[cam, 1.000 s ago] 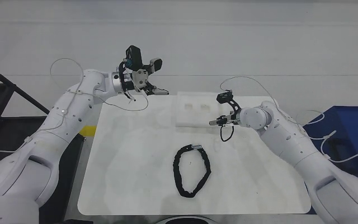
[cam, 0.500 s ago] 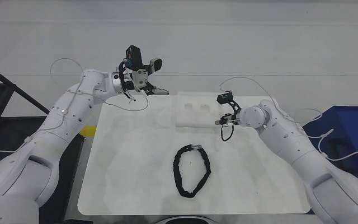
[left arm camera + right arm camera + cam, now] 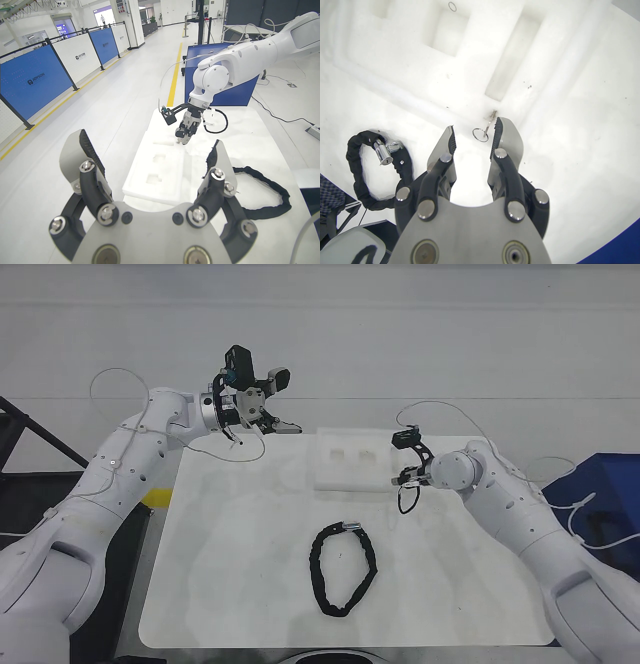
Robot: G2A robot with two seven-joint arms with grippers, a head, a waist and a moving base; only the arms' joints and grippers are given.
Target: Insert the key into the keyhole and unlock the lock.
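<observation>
Right fingers [image 3: 510,140] shifted, key [image 3: 488,126] in foam [image 3: 557,75]

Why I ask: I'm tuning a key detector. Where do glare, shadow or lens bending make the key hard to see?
Right wrist view: bright light flattens the white foam, yet the thin key shows; the lock glints. Left wrist view: the wide lens tilts and bends the blue barriers. Top view: even light, key too small to tell.
</observation>
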